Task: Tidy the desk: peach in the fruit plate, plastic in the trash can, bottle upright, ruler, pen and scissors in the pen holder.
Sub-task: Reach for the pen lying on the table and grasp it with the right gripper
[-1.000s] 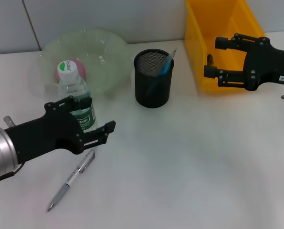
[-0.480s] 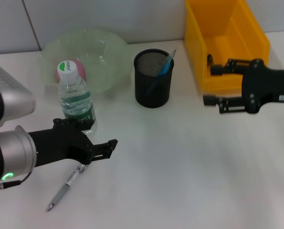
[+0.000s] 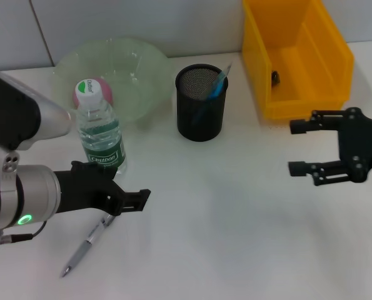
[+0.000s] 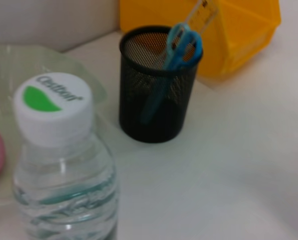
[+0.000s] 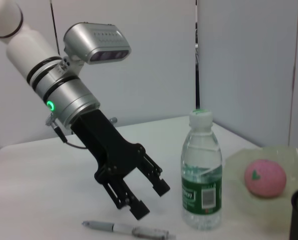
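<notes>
Now | bottle (image 3: pixel 100 134) upright, cap green-white | left end effector (image 3: pixel 126 199) released | right end effector (image 3: pixel 300 147) released

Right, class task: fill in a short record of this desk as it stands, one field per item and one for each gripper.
bottle: upright, capped, in front of the fruit plate
peach: in the fruit plate
pen: lying on the desk
pen holder: holds scissors and ruler
trash can: yellow, small dark item inside
left gripper: open, above the pen
right gripper: open, in front of the trash can
</notes>
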`<state>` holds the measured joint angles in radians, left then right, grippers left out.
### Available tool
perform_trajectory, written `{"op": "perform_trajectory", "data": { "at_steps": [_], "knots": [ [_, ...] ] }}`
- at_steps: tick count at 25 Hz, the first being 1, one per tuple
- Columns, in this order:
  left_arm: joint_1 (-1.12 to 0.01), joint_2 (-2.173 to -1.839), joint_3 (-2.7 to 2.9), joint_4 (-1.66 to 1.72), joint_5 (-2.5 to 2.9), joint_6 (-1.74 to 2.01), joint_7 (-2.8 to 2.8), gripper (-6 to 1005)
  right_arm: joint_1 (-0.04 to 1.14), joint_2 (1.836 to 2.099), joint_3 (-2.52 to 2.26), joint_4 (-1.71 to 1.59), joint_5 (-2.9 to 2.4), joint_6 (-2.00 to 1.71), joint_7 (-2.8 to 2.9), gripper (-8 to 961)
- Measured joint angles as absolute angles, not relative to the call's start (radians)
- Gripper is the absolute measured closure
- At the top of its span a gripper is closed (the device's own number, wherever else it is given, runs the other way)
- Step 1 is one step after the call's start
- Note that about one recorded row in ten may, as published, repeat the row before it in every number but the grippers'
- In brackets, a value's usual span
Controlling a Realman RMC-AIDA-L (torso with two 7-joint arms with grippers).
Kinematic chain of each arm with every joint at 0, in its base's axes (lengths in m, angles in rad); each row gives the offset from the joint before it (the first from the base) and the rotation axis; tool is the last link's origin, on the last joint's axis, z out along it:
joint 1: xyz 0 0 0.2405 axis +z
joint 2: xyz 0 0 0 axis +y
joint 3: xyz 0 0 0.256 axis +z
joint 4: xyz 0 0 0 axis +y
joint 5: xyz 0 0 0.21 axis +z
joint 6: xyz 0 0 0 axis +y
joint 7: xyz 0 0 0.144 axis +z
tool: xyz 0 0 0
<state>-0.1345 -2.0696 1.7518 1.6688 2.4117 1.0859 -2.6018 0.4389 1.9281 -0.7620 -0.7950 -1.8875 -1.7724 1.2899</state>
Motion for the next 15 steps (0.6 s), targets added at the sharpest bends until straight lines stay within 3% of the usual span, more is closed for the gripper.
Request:
{"op": "perform_trajectory", "data": {
  "at_steps": [10, 15],
  "knots": [
    [-0.238, -2.071, 1.752, 1.624, 2.515, 1.167, -2.694, 215, 0.457, 1.879, -0.635, -0.786, -2.035, -1.894, 1.342, 161],
    [-0.291, -2.071, 1.75, 1.558, 2.51, 1.171, -2.7, 215, 0.496, 1.877, -0.642, -0.779, -2.098, -1.905, 1.366, 161]
  ]
}}
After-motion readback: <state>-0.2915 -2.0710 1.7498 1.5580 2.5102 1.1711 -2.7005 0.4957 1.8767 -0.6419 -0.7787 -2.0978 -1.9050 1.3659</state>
